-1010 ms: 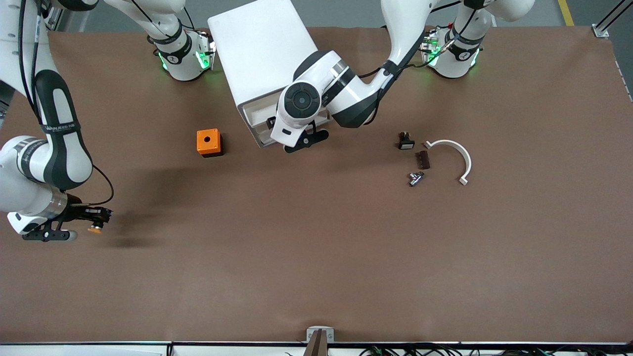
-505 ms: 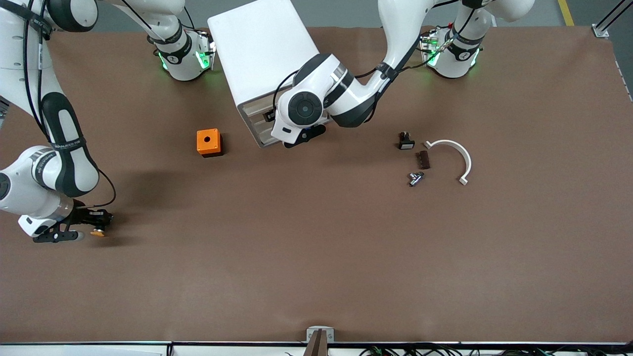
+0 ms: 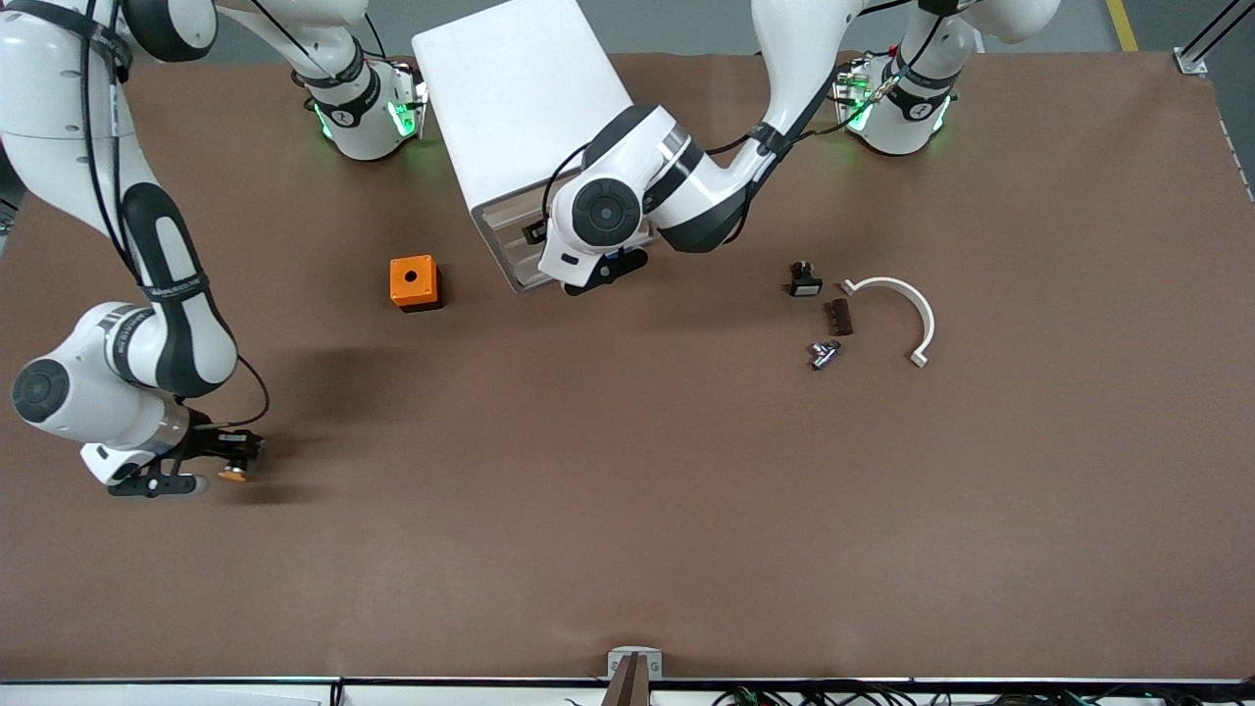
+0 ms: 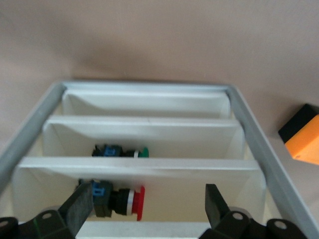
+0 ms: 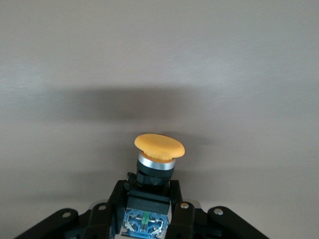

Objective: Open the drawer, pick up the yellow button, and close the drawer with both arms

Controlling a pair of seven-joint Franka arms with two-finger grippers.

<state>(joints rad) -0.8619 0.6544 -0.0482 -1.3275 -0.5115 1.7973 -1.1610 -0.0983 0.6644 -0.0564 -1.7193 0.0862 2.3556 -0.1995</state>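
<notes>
Brown matte covering lies over the whole desk (image 3: 627,510), and two white arms reach over it. The right gripper (image 3: 235,469) hangs low over the desk toward the right arm's end, its jaws closed on the dark body of the button (image 5: 159,149), whose orange-yellow cap points away from the wrist. The left gripper (image 4: 149,211) is at the front of the white cabinet (image 3: 520,98), with its jaws spread wide and holding nothing; in the left wrist view they stand at the two sides of the drawer (image 4: 149,167), where a red-capped button (image 4: 122,201) lies, and one green-capped button (image 4: 119,151) lies in the next compartment. From the front view the left arm covers most of the cabinet's front, so I cannot count the drawers. One orange cube (image 3: 414,282) stands beside the cabinet. Toward the left arm's end lie four small things: a black piece (image 3: 805,280), a dark brown block (image 3: 838,317), a metal part (image 3: 824,353) and a white curved clamp (image 3: 897,314).
</notes>
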